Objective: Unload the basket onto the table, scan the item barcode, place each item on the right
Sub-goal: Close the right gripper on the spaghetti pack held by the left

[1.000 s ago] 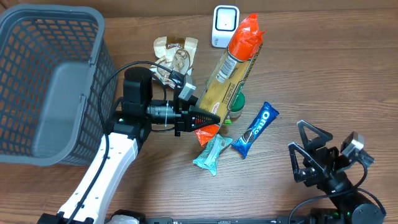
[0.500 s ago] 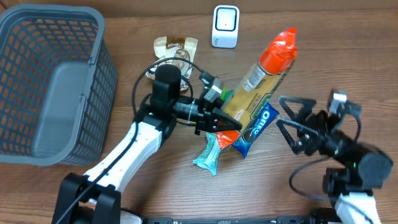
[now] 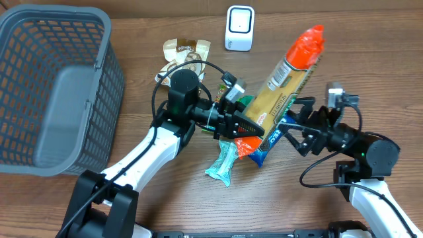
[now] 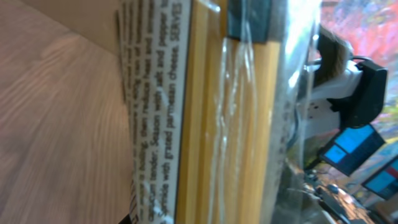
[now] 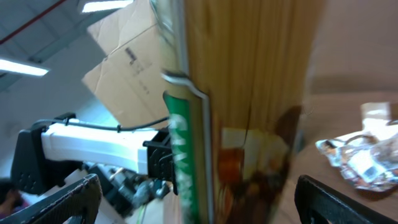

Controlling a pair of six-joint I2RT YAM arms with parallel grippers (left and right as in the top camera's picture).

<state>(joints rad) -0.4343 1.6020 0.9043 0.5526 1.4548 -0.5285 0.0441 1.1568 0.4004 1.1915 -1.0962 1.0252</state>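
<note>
Black left gripper (image 3: 251, 127) clamps the tilted spaghetti pack (image 3: 287, 82), while the right gripper (image 3: 291, 123) nears it, spread wide.

Left pincer (image 3: 253, 128) tight, right pincer (image 3: 293, 125) wide

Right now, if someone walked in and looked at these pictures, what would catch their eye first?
The long spaghetti pack with its bright orange end stands out first. It is held tilted over the middle of the table by the left gripper, which is shut on its lower end. The right gripper faces the pack from the right, open, and a big gray basket fills the left side.
</note>
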